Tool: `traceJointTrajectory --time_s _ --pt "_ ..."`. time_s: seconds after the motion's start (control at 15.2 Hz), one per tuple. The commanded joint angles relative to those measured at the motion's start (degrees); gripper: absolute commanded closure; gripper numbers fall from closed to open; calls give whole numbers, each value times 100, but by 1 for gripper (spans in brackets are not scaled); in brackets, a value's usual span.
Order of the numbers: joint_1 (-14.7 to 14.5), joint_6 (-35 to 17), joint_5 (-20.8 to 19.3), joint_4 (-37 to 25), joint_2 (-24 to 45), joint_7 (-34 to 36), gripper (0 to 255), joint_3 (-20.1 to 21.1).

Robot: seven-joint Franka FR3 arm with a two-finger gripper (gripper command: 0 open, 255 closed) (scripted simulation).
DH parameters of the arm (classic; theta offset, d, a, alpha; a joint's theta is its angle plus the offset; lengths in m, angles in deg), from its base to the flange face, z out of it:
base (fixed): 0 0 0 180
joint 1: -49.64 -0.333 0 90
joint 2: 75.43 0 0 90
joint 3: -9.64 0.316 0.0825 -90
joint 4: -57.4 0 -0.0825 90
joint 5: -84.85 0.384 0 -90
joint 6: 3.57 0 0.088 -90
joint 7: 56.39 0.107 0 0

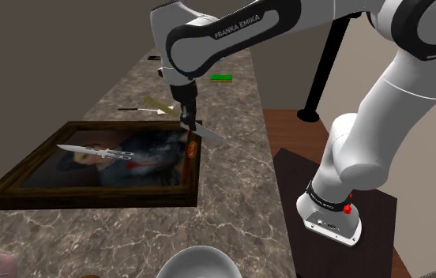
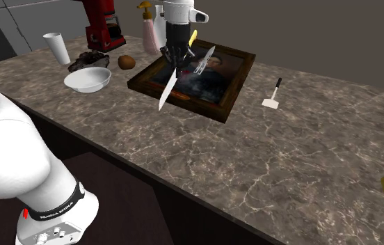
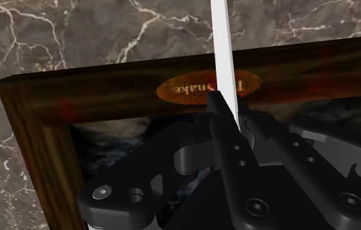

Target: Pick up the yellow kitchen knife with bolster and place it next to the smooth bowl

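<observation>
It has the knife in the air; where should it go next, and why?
Probably swing toward the white bowl: the end effector grips the knife clear above the framed painting, and the bowl sits off to the second exterior view's left.

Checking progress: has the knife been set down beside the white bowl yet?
No, the knife is clasped in the gripper above the framed painting, apart from the bowl.

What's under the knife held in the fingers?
The framed painting, flat on the marble counter; its frame edge with the oval nameplate lies below the knife. The fingers cover part of the canvas, so what lies beneath them cannot be seen.
</observation>
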Motion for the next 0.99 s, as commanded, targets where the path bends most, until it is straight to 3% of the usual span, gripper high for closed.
traceJointTrajectory --time_s 0.0,0.92 --pt "-138 7 60 37 -44 292 255 168" --pt "-1031 117 152 -1120 965 2200 255 1202"
